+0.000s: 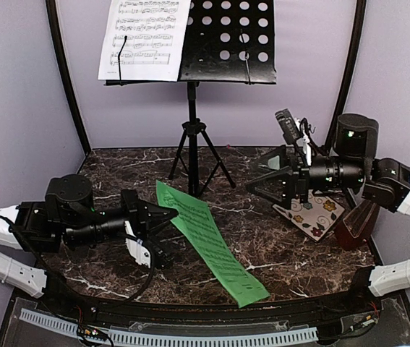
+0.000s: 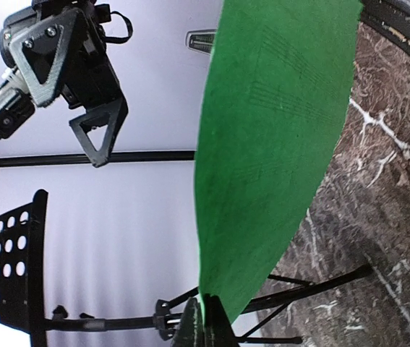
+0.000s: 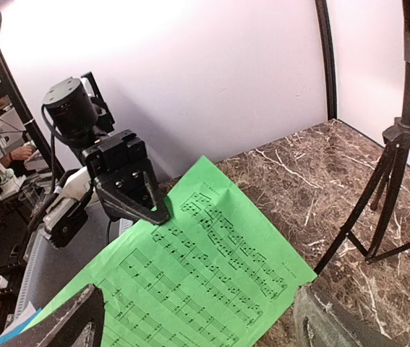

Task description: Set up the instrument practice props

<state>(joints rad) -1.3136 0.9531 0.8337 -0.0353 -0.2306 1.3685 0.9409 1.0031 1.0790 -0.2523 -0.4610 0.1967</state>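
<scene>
My top camera sits above and behind my arm bases, looking forward and down across the marble surface to the back wall, far enough back to take in most of the music stand. My left wrist camera looks out past my left end effector, rolled sideways (the surface climbs the right edge), very near the green sheet. My right wrist camera looks low across the surface toward that end effector. All three views share the sheet and the stand's tripod.

Tripod legs of the black perforated-metal music stand block the back centre; a long green music sheet crosses the dark marble tabletop, leaving bare stone between it and the square floral plate.
</scene>
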